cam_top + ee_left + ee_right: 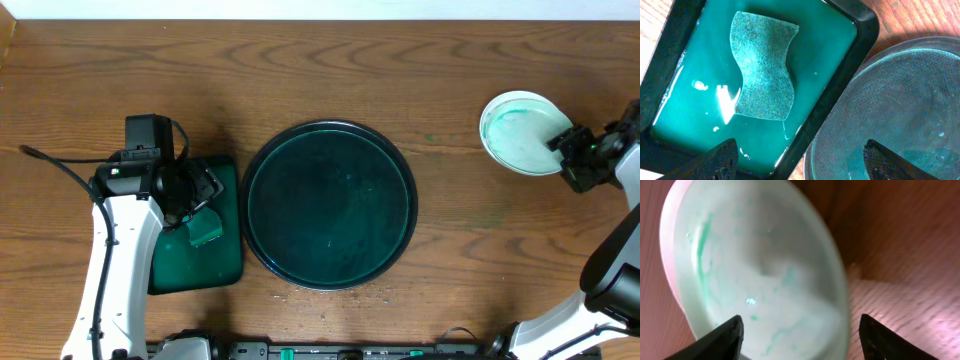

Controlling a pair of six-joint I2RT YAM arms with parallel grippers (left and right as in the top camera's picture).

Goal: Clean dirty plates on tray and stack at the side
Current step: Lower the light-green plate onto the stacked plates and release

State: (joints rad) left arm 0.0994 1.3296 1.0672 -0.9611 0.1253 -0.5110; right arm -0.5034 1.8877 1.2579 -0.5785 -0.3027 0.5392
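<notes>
The round black-green tray [330, 204] sits mid-table with nothing on it; part of it shows in the left wrist view [910, 95]. A white plate [515, 130] with faint teal smears lies on the table at the far right. I cannot tell whether other plates lie under it. My right gripper [570, 152] is open at the plate's right edge. In the right wrist view one finger is over the plate [755, 265] and the other over the table, so the right gripper [800, 336] straddles the rim. My left gripper [198, 192] [802, 162] is open and empty.
A rectangular dark green tray [228, 270] [670, 55] lies left of the round tray, touching it. It holds teal liquid and a green sponge [205, 229] [762, 70]. The left gripper hovers over the border between the two trays.
</notes>
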